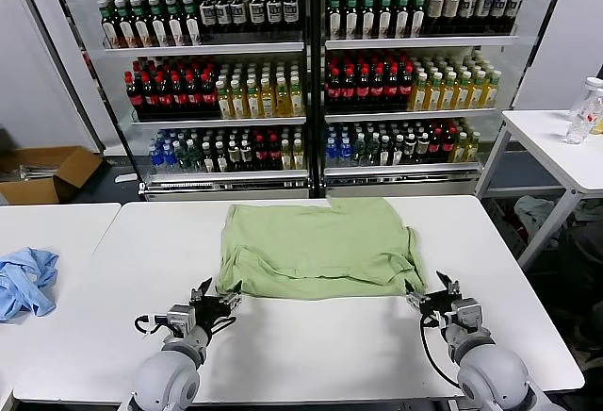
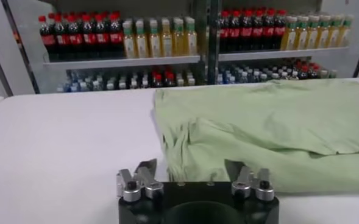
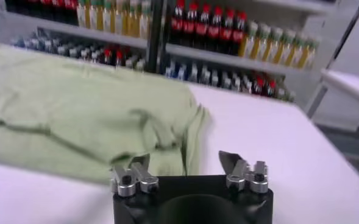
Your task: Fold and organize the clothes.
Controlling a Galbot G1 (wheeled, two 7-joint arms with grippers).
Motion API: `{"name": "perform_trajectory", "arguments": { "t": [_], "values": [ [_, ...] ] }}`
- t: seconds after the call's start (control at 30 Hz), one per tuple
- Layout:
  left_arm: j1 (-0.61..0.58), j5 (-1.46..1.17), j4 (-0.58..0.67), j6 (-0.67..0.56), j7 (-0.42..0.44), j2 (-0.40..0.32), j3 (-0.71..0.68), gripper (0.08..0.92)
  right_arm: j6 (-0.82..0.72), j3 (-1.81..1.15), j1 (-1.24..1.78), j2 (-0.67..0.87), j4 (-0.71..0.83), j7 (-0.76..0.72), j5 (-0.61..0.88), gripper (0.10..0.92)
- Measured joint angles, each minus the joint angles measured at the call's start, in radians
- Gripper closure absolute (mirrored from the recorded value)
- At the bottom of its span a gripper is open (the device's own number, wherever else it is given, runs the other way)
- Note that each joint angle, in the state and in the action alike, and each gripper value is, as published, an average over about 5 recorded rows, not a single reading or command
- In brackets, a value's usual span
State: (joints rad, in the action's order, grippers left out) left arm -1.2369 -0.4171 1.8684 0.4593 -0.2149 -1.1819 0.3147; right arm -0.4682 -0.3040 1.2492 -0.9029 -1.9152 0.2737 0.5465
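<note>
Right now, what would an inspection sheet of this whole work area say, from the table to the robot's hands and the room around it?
Surface: white table, bare in front of the shirt.
Job's things: pale-green T-shirt lying folded over itself, no print showing.
Clutter: light blue cloth on the neighbouring table to the left.
Grippers: left gripper open, by the shirt's near left corner, holding nothing; right gripper open, by the near right corner, holding nothing.
Cables: black cable looping along the right arm; another by the left wrist.
Surroundings: drink shelves full of bottles behind; cardboard box on the floor at left; side table with a clear container at right.
</note>
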Motion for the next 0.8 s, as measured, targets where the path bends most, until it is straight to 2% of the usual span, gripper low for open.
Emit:
{"name": "perform_trajectory", "arguments": {
  "t": [0.6, 0.7, 0.8],
  "values": [
    [0.001, -0.045, -0.015, -0.02, 0.046, 0.005, -0.001, 0.826, -0.001, 0.006, -0.022, 0.017, 0.056, -0.036, 0.089, 0.883],
    [0.001, -0.055, -0.015, -0.026, 0.054, 0.008, 0.006, 0.893, 0.005, 0.001, -0.015, 0.023, 0.052, -0.041, 0.093, 0.918],
    [-0.006, -0.068, -0.008, -0.029, 0.062, 0.008, 0.015, 0.913, 0.012, -0.008, -0.001, 0.03, 0.039, -0.045, 0.094, 0.918]
  ]
}}
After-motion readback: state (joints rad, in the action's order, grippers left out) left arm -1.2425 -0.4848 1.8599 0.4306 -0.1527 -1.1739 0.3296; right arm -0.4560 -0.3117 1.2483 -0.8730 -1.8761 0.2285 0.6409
